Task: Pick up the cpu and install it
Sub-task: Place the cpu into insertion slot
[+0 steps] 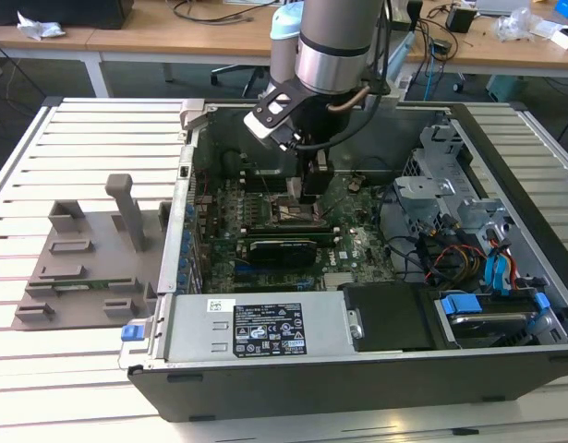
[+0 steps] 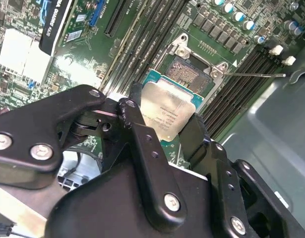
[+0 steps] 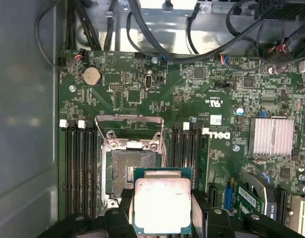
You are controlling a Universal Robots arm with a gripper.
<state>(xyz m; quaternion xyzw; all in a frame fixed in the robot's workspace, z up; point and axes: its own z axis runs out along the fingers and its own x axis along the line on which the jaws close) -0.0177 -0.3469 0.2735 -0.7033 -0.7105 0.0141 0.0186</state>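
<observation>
With our jaws clamped on the cpu [image 3: 162,206], which is held off-centre over the open socket [image 3: 128,171], we judge that any tilt or offset could bend the socket's pins.

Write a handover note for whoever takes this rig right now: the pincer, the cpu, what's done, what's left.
Pincer: shut on the cpu, gripping it by two opposite edges, with the metal plate facing the wrist cameras.
Place: inside the computer case, held above the motherboard and partly over the socket.
Done: the cpu is picked up and at the socket, whose frame stands open with nothing in it.
Left: the cpu is not yet seated in the socket.
</observation>
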